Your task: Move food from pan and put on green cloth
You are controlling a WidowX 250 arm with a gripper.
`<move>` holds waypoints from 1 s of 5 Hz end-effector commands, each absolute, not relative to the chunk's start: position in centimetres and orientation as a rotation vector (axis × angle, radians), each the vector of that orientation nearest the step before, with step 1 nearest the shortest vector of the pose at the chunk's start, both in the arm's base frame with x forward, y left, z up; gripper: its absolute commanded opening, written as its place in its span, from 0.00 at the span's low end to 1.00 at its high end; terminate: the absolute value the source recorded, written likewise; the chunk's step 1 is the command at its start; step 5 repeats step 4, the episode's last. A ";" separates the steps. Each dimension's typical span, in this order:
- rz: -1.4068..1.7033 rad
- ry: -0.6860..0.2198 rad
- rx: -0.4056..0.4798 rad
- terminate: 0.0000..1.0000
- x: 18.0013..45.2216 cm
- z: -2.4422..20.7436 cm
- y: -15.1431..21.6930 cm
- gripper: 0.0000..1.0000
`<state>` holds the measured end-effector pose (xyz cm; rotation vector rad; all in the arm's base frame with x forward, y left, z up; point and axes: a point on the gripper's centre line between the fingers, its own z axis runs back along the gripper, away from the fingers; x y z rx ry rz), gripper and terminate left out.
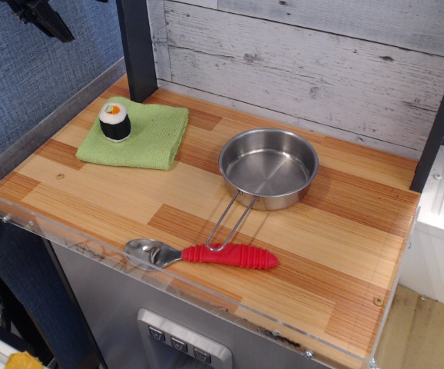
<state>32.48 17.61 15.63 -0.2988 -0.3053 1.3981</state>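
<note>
The sushi roll [114, 121], black with a white top and an orange-green centre, stands upright on the left part of the light green cloth [151, 137] at the back left of the table. The steel pan [269, 166] sits empty in the middle, its wire loop handle [228, 223] pointing toward the front. My gripper [44, 18] is high above the table's back left corner, well clear of the roll. It is mostly cut off by the top edge and holds nothing.
A metal spoon with a red ribbed handle [230, 256] lies near the front edge, just below the pan's handle. A dark post [136, 46] stands behind the cloth. A plank wall [306, 61] runs along the back.
</note>
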 end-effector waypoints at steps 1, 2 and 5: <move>1.395 -0.389 -0.308 0.00 31.2 18.4 18.1 1.00; 1.395 -0.389 -0.308 0.00 31.2 18.4 18.1 1.00; 1.395 -0.389 -0.308 1.00 31.2 18.4 18.1 1.00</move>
